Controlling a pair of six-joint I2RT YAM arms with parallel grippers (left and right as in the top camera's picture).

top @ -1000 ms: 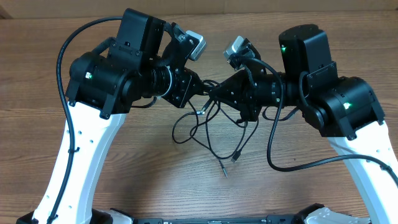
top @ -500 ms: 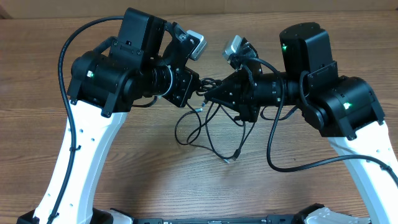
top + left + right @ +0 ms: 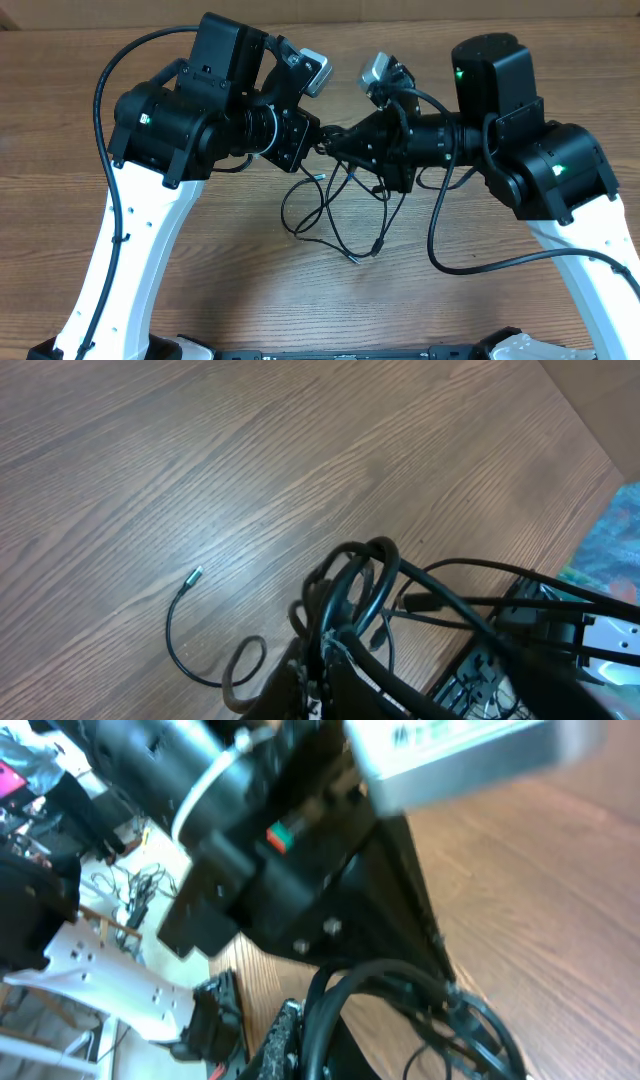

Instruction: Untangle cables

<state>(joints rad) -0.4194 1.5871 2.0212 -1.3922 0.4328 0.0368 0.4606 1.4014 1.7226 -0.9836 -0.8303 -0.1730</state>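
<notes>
Roughly midway across the table [image 3: 230,290], the cables [image 3: 335,215] hang knotted between the left gripper [image 3: 312,138], seemingly clamped on them, and the equally near right gripper [image 3: 340,143], its jaws hidden so I cannot tell, loops trailing toward the near edge.

no legible text, print on camera housing [image 3: 450,745] blurred
</notes>
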